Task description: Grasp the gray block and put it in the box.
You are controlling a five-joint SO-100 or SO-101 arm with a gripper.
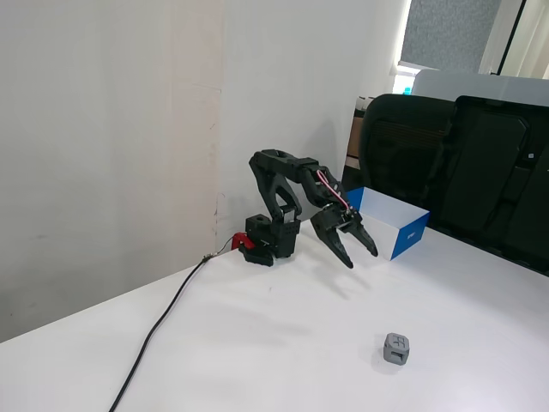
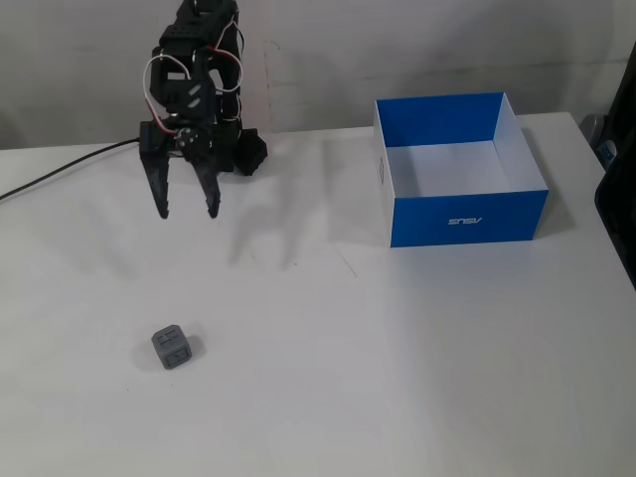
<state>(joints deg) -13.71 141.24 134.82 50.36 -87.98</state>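
The gray block (image 1: 396, 348) (image 2: 172, 348) rests alone on the white table, well in front of the arm. My gripper (image 1: 361, 257) (image 2: 188, 213) hangs open above the table with nothing between its fingers, pointing down and forward, clearly short of the block. The box (image 1: 385, 221) (image 2: 460, 170), blue outside and white inside, stands open and holds nothing; in a fixed view (image 2: 460, 170) it is to the right of the arm.
The arm's black base (image 1: 272, 239) sits by the wall with a black cable (image 1: 159, 324) running toward the table's near left. Dark office chairs (image 1: 463, 163) stand behind the table beyond the box.
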